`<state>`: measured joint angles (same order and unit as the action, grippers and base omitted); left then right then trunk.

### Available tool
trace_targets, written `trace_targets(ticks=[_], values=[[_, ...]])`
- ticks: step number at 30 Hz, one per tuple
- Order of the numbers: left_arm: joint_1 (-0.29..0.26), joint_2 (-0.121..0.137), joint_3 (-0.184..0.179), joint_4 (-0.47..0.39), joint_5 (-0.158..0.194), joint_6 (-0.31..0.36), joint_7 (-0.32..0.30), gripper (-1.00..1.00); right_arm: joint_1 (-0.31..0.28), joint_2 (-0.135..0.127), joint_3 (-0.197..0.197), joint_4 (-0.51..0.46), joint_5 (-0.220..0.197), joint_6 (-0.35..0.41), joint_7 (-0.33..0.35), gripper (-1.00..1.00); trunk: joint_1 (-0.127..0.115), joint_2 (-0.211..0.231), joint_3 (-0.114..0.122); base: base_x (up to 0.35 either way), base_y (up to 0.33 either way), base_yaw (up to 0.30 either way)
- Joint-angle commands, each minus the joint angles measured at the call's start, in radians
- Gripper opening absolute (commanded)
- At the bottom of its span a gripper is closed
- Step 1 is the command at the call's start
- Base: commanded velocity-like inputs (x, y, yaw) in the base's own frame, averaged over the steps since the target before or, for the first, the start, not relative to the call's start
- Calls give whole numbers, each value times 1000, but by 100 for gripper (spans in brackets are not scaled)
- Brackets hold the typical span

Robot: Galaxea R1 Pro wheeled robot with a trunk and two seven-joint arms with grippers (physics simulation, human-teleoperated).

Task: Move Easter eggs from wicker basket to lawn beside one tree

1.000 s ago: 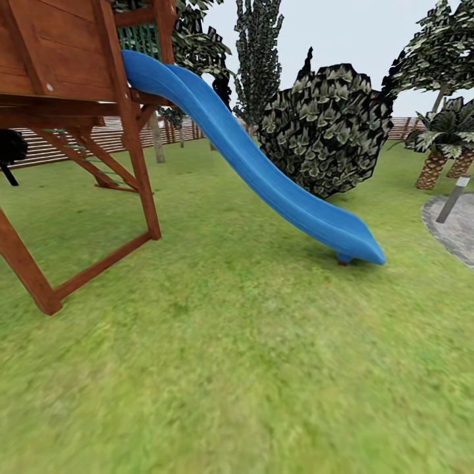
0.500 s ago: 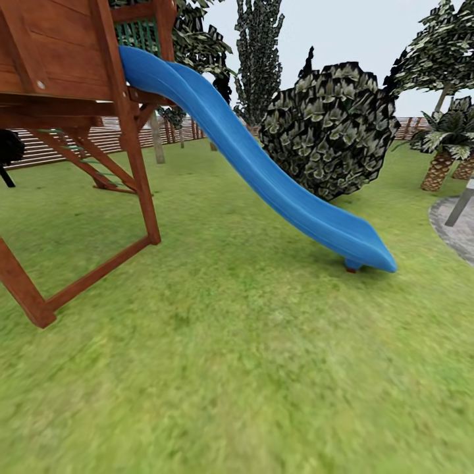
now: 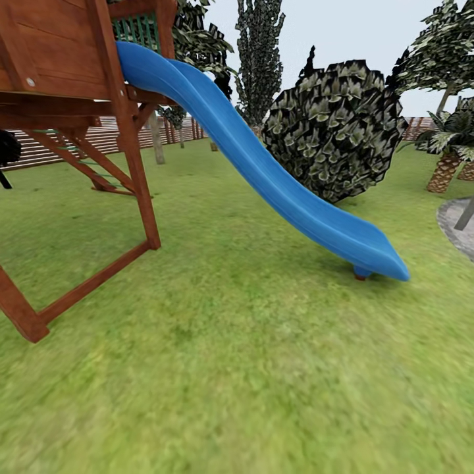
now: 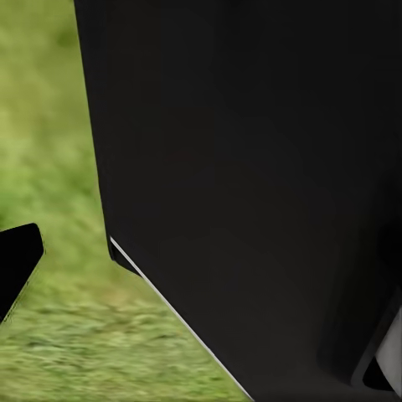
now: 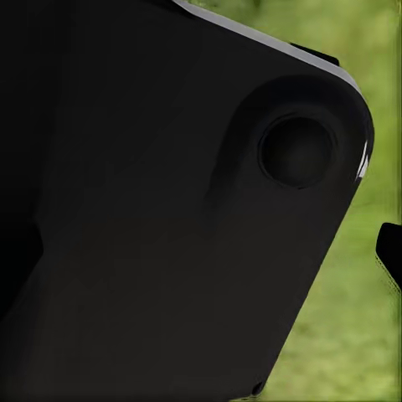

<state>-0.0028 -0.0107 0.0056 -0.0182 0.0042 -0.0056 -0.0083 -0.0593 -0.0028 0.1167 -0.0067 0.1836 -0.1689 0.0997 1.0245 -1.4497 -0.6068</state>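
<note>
The lawn (image 3: 250,368) spreads mottled green across the head view, running back to a brown slatted fence (image 3: 72,141) at the far edge. On it stands a wooden play tower (image 3: 72,85) on angled legs, and a blue slide (image 3: 263,171) runs down from it to a foot resting on the grass. Behind the slide sits a big round bush (image 3: 339,128), with a tall dark cypress-like tree (image 3: 259,52) beyond it, a pale-trunked tree (image 3: 157,135) near the fence, and a short palm (image 3: 447,158) beside a patch of grey paving (image 3: 457,227). Neither the wicker basket nor any Easter egg is visible, so the step in hand looks like driving and searching; done well, it means sweeping the head across the open grass and steering wide of the tower legs and the slide's foot. Each wrist view is blocked by a dark part of the robot's body with blurred grass behind it, which suggests both arms are tucked close; whether either gripper's jaws are open or closed cannot be told.
</note>
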Motion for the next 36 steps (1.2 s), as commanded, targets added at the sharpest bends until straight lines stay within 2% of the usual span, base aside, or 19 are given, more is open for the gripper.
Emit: trace_targets(ticks=[1,9,19,36], values=[[0,0,1,0,0,-1,-1,100,-1,0,8,1,-1,-3,1,100,1,0,-1,317,101,0],[0,0,1,0,0,-1,-1,100,-1,0,8,1,-1,-4,0,100,1,0,-1,317,101,11],[0,0,1,0,0,-1,-1,100,-1,0,8,1,-1,-4,0,100,1,0,-1,317,101,210],[0,0,1,0,0,-1,-1,100,-1,-3,12,2,-1,0,-1,100,1,0,-1,317,101,8]])
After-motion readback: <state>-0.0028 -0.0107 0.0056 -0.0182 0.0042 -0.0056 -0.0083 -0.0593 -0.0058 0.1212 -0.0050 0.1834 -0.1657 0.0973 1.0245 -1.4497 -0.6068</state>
